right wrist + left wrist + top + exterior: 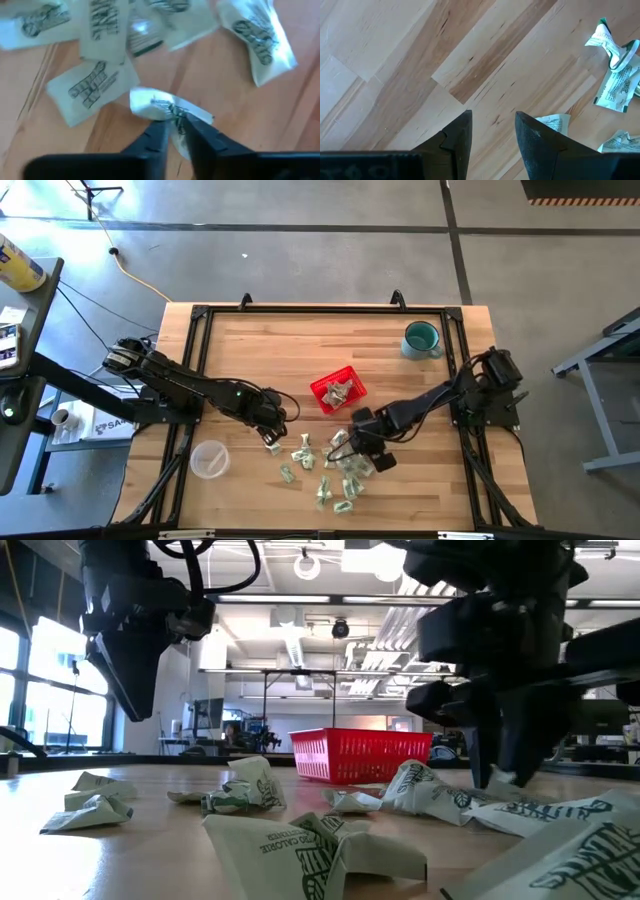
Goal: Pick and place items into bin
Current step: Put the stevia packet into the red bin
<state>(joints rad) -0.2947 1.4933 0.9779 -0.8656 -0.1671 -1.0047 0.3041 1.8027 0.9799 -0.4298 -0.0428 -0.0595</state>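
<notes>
Right tool (174,131): clenched on one wrapped piece (167,107), its two dark fingers pinching the crinkled white packet near its middle; in the high view this tool (352,448) sits over the scattered pieces at about 5 o'clock from the surface's centre.
Left tool (492,131): released, fingers apart with bare wood between them, nothing held; in the high view it (272,430) is at about 7 o'clock from the centre, just beside the nearest pieces.
Items (335,470): pale green and white wrapped pieces scattered loosely on the surface in the 5 to 6 o'clock area, between the two tools and toward the near edge; several lie touching or overlapping. In the low view they (240,790) lie crumpled across the foreground.
Bin (337,389): red basket near the centre of the surface, at about 12 o'clock from the scattered pieces, and it holds a few pale pieces. In the low view it (360,755) stands upright behind the scatter.
Surface (300,345): pale wooden butcher-block top inside a dark frame.
Teal mug (421,339): upright at about 2 o'clock, well apart from the bin.
Clear cup (209,459): at about 8 o'clock, near the left arm, apart from the pieces.
</notes>
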